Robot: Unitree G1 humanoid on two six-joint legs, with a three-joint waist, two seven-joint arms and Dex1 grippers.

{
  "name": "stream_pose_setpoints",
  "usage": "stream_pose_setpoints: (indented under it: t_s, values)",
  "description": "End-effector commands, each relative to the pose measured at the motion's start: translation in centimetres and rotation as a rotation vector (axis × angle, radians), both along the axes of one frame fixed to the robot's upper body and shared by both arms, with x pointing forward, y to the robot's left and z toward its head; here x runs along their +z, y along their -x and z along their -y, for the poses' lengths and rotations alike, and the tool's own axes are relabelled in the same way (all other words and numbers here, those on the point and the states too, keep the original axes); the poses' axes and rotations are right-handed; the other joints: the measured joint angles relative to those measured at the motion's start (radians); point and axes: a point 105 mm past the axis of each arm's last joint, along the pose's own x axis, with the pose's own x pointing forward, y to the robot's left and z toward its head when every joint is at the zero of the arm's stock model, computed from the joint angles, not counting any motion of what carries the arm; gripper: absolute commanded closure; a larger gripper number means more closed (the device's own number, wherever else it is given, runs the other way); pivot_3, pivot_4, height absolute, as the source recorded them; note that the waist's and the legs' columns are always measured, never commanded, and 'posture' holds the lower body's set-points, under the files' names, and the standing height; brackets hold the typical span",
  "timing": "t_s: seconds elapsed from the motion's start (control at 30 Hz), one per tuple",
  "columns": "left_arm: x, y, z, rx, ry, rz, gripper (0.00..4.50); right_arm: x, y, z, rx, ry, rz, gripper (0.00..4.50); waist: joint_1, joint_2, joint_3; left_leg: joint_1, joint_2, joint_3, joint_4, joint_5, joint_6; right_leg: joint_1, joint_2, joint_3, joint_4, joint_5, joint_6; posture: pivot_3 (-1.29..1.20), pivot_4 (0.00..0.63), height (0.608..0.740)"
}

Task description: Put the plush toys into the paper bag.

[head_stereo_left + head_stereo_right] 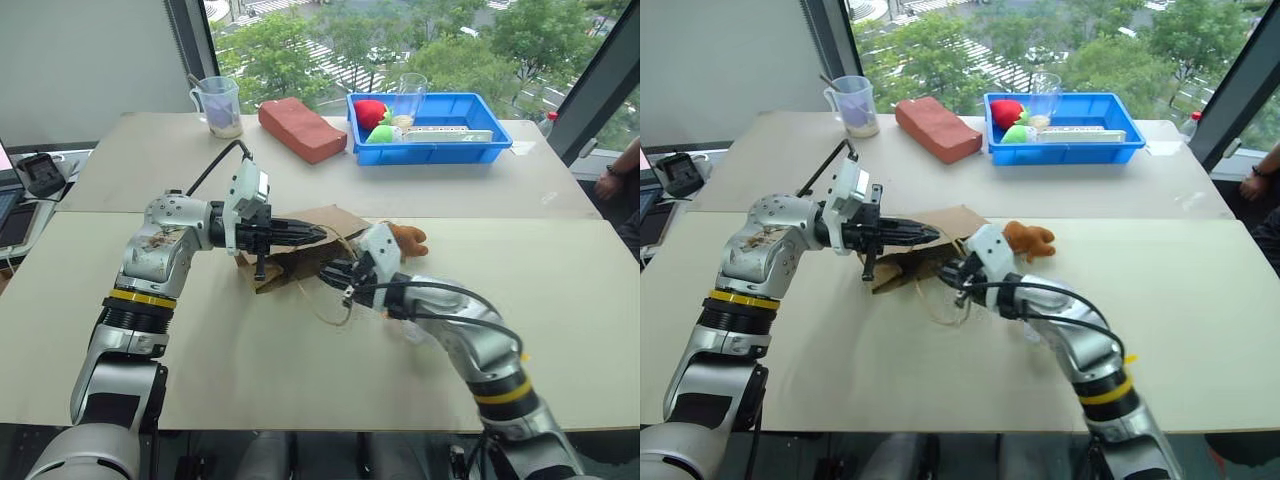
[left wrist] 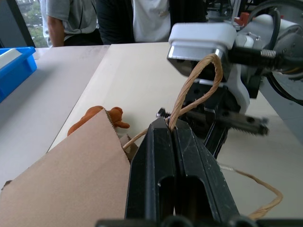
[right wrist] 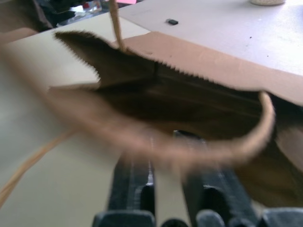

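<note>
Our left claw (image 1: 318,236) was clamped fully shut on one of the paper bag's (image 1: 300,250) twisted-cord handles (image 2: 196,90), the loop rising out from between its fingers and holding the bag's upper edge off the worktop (image 1: 250,340). Our right claw (image 1: 333,272) sat at the bag's mouth just beside the other handle loop, which crossed in front of its fingers; a narrow gap showed between those fingers, and we could not tell whether they had caught the cord or the paper lip.

The bag lay on its side near the middle of the worktop, mouth toward the right claw and only partly open. The brown plush toy (image 1: 408,239) lay just behind the right wrist, close to the bag's mouth.

We judged the bag light and floppy: thin paper that creases and collapses, so it is best taken by the cord handles or the stiffer serrated rim, pulled apart gently to avoid tearing. The toy looked soft, light and squashy, safe to pinch anywhere around its body.

Farther back stood a blue bin (image 1: 440,140), a reddish block (image 1: 302,129) and a plastic jug (image 1: 219,105).
</note>
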Motion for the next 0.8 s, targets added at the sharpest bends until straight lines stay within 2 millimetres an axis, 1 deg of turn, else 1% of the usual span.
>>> stream_pose_setpoints:
  t_s: [0.03, 0.07, 0.17, 0.2, 0.27, 0.4, 0.43, 0.53, 0.77, 0.8]
  values:
    - [1.6, -0.2, 0.3, 0.02, 0.045, 0.049, 4.5, 0.4, -2.1, -0.8, -0.077, -0.034, 0.057, 4.48, -0.002, 0.0, 0.0, 0.0, 0.0, 0.0, 0.0, 0.0, 0.0, 0.0, 0.0, 0.0, 0.0, 0.0, 0.0, 0.0, 0.15, 0.74]
    - [1.7, -0.2, 0.3, 0.026, 0.051, 0.046, 4.5, -0.1, -2.6, -1.0, -0.095, -0.034, 0.054, 4.48, -0.002, 0.0, 0.0, 0.0, 0.0, 0.0, 0.0, 0.0, 0.0, 0.0, 0.0, 0.0, 0.0, 0.0, 0.0, 0.0, 0.15, 0.74]
    - [1.9, -0.6, 0.1, 0.066, 0.071, 0.053, 4.5, -2.3, -4.0, -1.3, -0.172, 0.0, 0.016, 4.48, -0.004, 0.0, 0.0, 0.001, 0.0, -0.001, -0.001, 0.001, -0.001, -0.001, 0.0, 0.0, 0.0, 0.0, 0.0, 0.0, 0.15, 0.74]
    - [2.1, -0.8, 0.0, 0.082, 0.083, 0.057, 4.5, -2.9, -4.3, -1.5, -0.182, 0.016, 0.005, 4.48, -0.005, 0.0, 0.0, 0.0, 0.0, -0.001, -0.002, 0.001, -0.001, -0.001, 0.0, 0.0, 0.001, 0.0, 0.0, 0.0, 0.15, 0.74]
    - [2.4, -1.1, -0.2, 0.105, 0.097, 0.063, 4.5, -3.6, -4.5, -1.7, -0.19, 0.029, -0.003, 4.48, -0.005, 0.0, 0.0, 0.0, 0.0, -0.001, -0.002, 0.001, -0.003, -0.002, 0.0, 0.0, 0.001, 0.0, 0.0, 0.0, 0.15, 0.74]
    - [4.1, -2.2, -1.0, 0.199, 0.16, 0.099, 4.5, -4.6, -4.9, -2.3, -0.213, 0.043, -0.027, 4.48, -0.01, 0.0, 0.0, 0.0, 0.0, -0.001, -0.002, 0.002, -0.003, -0.003, 0.0, 0.001, 0.002, 0.0, 0.0, 0.0, 0.15, 0.74]
    - [4.5, -2.4, -1.2, 0.216, 0.174, 0.107, 4.5, -5.0, -5.0, -2.3, -0.219, 0.052, -0.042, 4.48, -0.011, 0.0, 0.0, 0.0, 0.0, -0.001, -0.002, 0.002, -0.004, -0.003, 0.0, 0.001, 0.002, 0.0, 0.0, 0.0, 0.15, 0.74]
    - [6.5, -3.2, -1.9, 0.29, 0.251, 0.142, 4.5, -6.6, -5.0, -2.2, -0.219, 0.123, -0.067, 4.48, -0.012, 0.0, 0.0, 0.0, 0.0, -0.001, -0.002, 0.002, -0.004, -0.004, 0.0, 0.001, 0.001, 0.0, 0.0, 0.0, 0.15, 0.74]
    - [10.0, -4.2, -3.5, 0.429, 0.356, 0.272, 4.5, -7.9, -5.1, -1.4, -0.248, 0.199, -0.098, 4.48, -0.017, 0.0, 0.0, 0.002, 0.0, -0.001, -0.002, 0.003, -0.004, -0.003, 0.0, 0.001, 0.002, 0.0, 0.0, 0.0, 0.15, 0.74]
    - [10.8, -4.2, -3.6, 0.447, 0.386, 0.296, 4.5, -7.9, -5.2, -1.3, -0.255, 0.2, -0.103, 4.48, -0.017, 0.0, 0.0, 0.002, -0.001, -0.001, -0.002, 0.003, -0.004, -0.003, 0.0, 0.001, 0.002, 0.0, 0.0, 0.0, 0.15, 0.74]
